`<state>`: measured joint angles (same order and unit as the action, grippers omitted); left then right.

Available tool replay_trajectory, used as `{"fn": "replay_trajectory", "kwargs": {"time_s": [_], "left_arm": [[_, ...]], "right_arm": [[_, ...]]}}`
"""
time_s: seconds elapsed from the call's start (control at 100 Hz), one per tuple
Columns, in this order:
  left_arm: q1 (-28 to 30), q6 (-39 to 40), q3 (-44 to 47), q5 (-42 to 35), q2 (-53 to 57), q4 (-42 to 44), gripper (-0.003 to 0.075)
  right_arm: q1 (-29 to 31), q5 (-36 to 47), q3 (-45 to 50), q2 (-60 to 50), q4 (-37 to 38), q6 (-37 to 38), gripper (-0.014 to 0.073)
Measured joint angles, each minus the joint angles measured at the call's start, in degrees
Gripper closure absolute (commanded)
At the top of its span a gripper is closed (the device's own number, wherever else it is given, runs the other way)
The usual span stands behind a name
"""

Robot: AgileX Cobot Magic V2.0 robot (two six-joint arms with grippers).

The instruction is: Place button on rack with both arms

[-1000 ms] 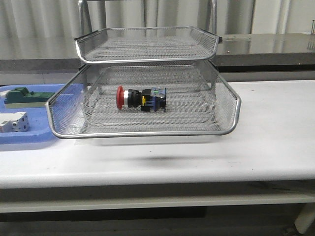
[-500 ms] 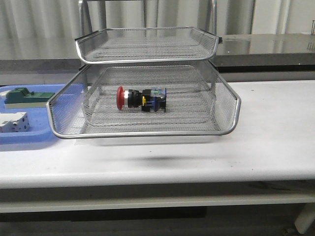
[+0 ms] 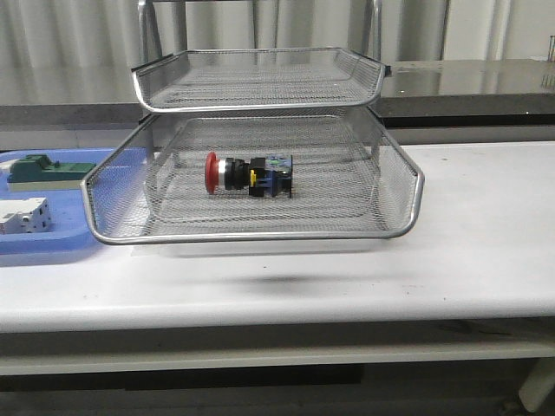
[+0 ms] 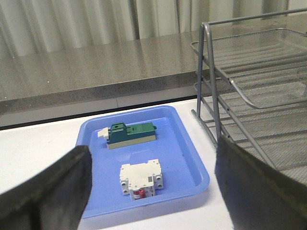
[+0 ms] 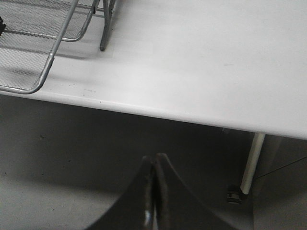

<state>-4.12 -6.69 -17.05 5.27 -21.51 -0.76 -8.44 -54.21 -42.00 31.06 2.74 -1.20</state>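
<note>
The button [image 3: 248, 174], with its red mushroom head pointing left, lies on its side in the lower tier of the silver wire-mesh rack [image 3: 257, 235]. Neither arm shows in the front view. In the left wrist view my left gripper [image 4: 153, 184] is open and empty, its fingers [image 4: 53, 191] framing the blue tray, with the rack [image 4: 249, 98] beside it. In the right wrist view my right gripper [image 5: 154, 160] is shut with nothing in it, hanging above and out in front of the table's front edge, a corner of the rack [image 5: 53, 48] in sight.
A flat blue tray [image 3: 48, 243] left of the rack holds a green block [image 4: 132, 135] and a white breaker [image 4: 141, 179]. A grey counter runs behind the table. A table leg [image 5: 252, 163] and the floor show past the white table edge [image 5: 192, 117].
</note>
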Motion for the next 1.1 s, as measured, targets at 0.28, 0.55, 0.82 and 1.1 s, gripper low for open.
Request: {"fn": "replay_trajectory", "kwargs": {"time_s": [0.28,0.55,0.82,1.1], "left_arm": [[0.0,0.0,0.1,-0.11,0.0,0.0,0.0281],[0.0,0.0,0.1,-0.2,0.0,0.0,0.0578],[0.0,0.0,0.1,-0.2,0.0,0.0,0.0716],[0.0,0.0,0.1,-0.2,0.0,0.0,0.0716]], "right_arm": [[0.0,0.0,0.0,0.0,0.0,0.0,0.0662],[0.0,0.0,0.0,0.0,0.0,0.0,0.0662],[0.0,0.0,0.0,0.0,0.0,0.0,0.0662],[0.0,0.0,0.0,0.0,0.0,0.0,0.0662]]}}
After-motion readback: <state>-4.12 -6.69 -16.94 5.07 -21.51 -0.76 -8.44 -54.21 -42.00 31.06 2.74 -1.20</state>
